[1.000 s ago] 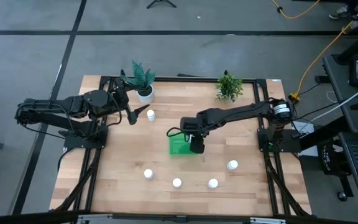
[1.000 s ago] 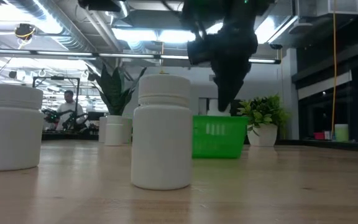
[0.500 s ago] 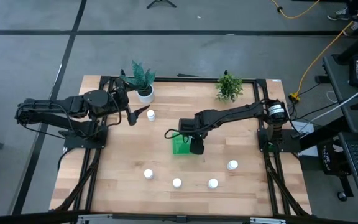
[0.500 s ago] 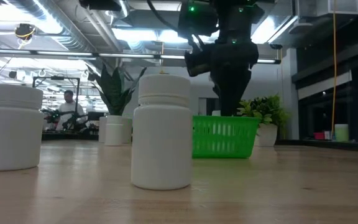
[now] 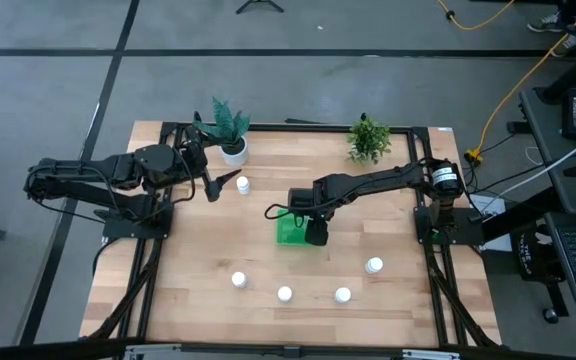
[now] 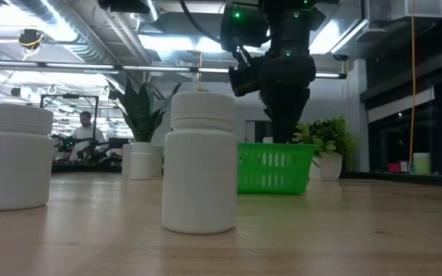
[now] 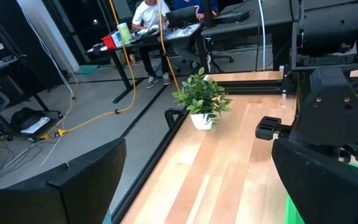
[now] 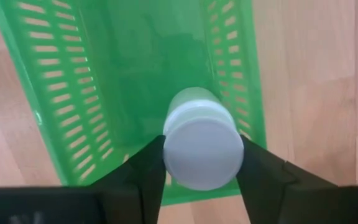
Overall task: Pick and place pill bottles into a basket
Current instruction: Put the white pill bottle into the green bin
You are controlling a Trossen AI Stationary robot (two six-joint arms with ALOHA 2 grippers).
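right hand (image 8: 202,163) clamped on a pill bottle (image 8: 202,143) over the green basket (image 8: 61,124), left hand w/ fingers apart waits well off; risk: bottle sits near the basket wall, so release may tip it out.

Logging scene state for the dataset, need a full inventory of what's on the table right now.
small white cylindrical pill bottles: six; four in a front row, one near the left gripper, one held over the basket
bright green slotted plastic basket: one, table centre
green potted plants: two, back edge
wooden table: one, light
left gripper: waiting back left
right gripper: fingers shut on held bottle
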